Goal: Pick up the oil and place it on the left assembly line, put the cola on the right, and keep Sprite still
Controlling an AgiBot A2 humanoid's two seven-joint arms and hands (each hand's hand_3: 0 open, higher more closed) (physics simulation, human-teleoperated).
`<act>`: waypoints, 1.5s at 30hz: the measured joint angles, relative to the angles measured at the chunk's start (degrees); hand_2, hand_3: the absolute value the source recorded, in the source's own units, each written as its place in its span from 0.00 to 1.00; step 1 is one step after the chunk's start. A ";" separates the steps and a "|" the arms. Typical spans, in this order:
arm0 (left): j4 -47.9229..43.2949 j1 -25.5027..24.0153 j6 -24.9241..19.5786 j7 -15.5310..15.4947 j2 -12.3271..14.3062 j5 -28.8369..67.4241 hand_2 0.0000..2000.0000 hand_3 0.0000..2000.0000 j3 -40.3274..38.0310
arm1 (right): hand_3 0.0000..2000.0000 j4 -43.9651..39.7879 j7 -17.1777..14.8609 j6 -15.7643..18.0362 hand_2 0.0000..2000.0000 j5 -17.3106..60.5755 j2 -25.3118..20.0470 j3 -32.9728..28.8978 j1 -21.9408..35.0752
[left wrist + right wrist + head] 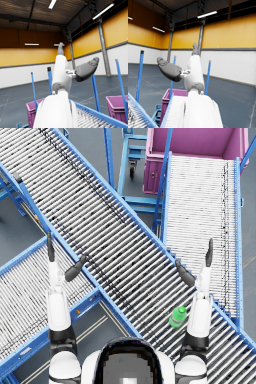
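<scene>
A green bottle with a green cap, the Sprite [178, 316], lies on the middle roller conveyor [115, 243] near its lower end, just left of my right forearm. My right hand [198, 265] is raised above the conveyor with fingers spread and holds nothing; it shows the same way in the right wrist view [181, 66]. My left hand [62, 263] hovers over the edge between the middle conveyor and the left conveyor [22, 293], fingers apart and empty, also seen in the left wrist view [75, 66]. No oil or cola is in view.
The right conveyor [200, 223] runs up to a purple bin [197, 148] at the top. Blue frame rails [112, 158] and posts border every line. Another purple bin [117, 106] stands beyond the rollers in the left wrist view. Grey floor lies between the lines.
</scene>
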 measured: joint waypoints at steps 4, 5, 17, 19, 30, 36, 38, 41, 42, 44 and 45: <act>-0.03 -0.01 0.00 0.00 0.15 0.00 0.00 0.00 -0.05 | 0.00 0.23 0.00 0.00 0.00 0.00 -0.14 0.17 -0.19; -0.09 0.05 0.00 0.00 0.20 0.00 0.00 0.00 -0.07 | 0.00 0.26 0.00 0.00 0.00 0.00 -0.16 0.18 -0.21; -1.32 0.26 0.00 0.00 0.63 0.00 0.00 0.00 -0.37 | 0.00 0.80 0.00 0.00 0.00 0.00 -0.51 -0.12 0.08; -1.43 0.29 0.00 0.00 0.68 0.00 0.00 0.00 -0.32 | 0.00 0.65 0.00 0.00 0.00 0.00 -0.54 0.08 0.43; -1.65 0.43 0.00 0.00 1.07 0.00 0.00 0.00 0.09 | 0.00 0.68 0.00 0.00 0.00 0.00 -0.96 -0.58 0.09; -1.85 0.09 0.00 0.00 1.24 -0.01 0.00 0.00 -0.21 | 0.00 0.90 0.00 0.00 0.00 0.00 -1.19 -0.63 -0.16; -1.88 0.14 0.00 0.00 1.28 -0.01 0.00 0.00 -0.26 | 0.00 0.91 0.00 0.00 0.00 0.00 -1.23 -0.72 -0.10; -1.91 0.29 0.00 0.00 1.33 -0.01 0.00 0.00 -0.32 | 0.00 0.93 0.00 0.00 0.00 -0.01 -1.30 -0.77 -0.09; -1.92 0.32 0.00 0.00 1.34 -0.01 0.00 0.00 -0.32 | 0.00 0.92 0.00 0.00 0.00 -0.01 -1.34 -0.78 -0.14; -1.94 0.40 0.00 0.00 1.40 -0.01 0.00 0.00 -0.33 | 0.00 0.79 0.00 0.00 0.00 -0.01 -1.39 -0.75 -0.08; -1.94 0.45 0.00 0.00 1.42 -0.01 0.00 0.00 -0.36 | 0.00 0.76 0.00 0.00 0.00 -0.01 -1.41 -0.75 -0.03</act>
